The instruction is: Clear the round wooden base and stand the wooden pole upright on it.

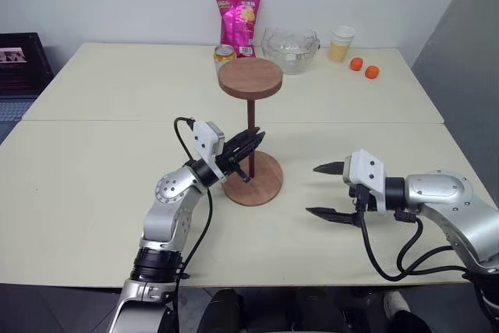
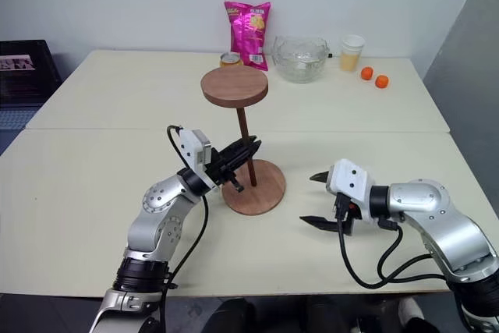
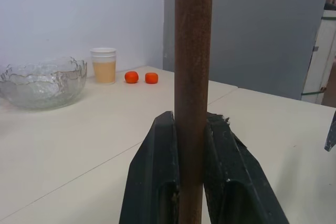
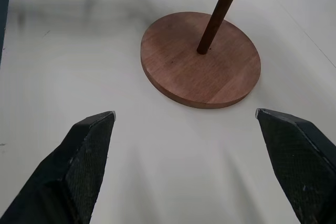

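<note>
Hidden or cut off: in the left wrist view the wooden pole (image 3: 193, 77) runs out of frame top and bottom, so neither end shows there. In the right wrist view its upper length leaves the frame at top. A gold can (image 1: 224, 53), upper centre of the left eye view, sits partly behind the pole's top disc. An open laptop (image 1: 22, 64) is cropped at the upper left edge.

Task things: the round wooden base (image 1: 253, 178), a flat reddish-brown disc, lies at frame centre on the counter (image 1: 93, 185). The pole stands upright with its lower end at the base's middle, thin and dark brown, carrying a round flat disc at its top. Nothing else rests on the base.

Left tool (image 1: 249, 143), centre frame: shut tight on the pole's lower shaft, one black finger either side. Right tool (image 1: 326, 190), lower right of centre: wide open, holding nothing, near the base but apart from it.

Surface and room: pale cream counter with a seam across it, white wall behind, grey panel at right. Along the far edge: pink snack bag (image 1: 238, 23), glass bowl (image 1: 290, 49), paper cup (image 1: 341, 44), two small orange fruits (image 1: 364, 68).
</note>
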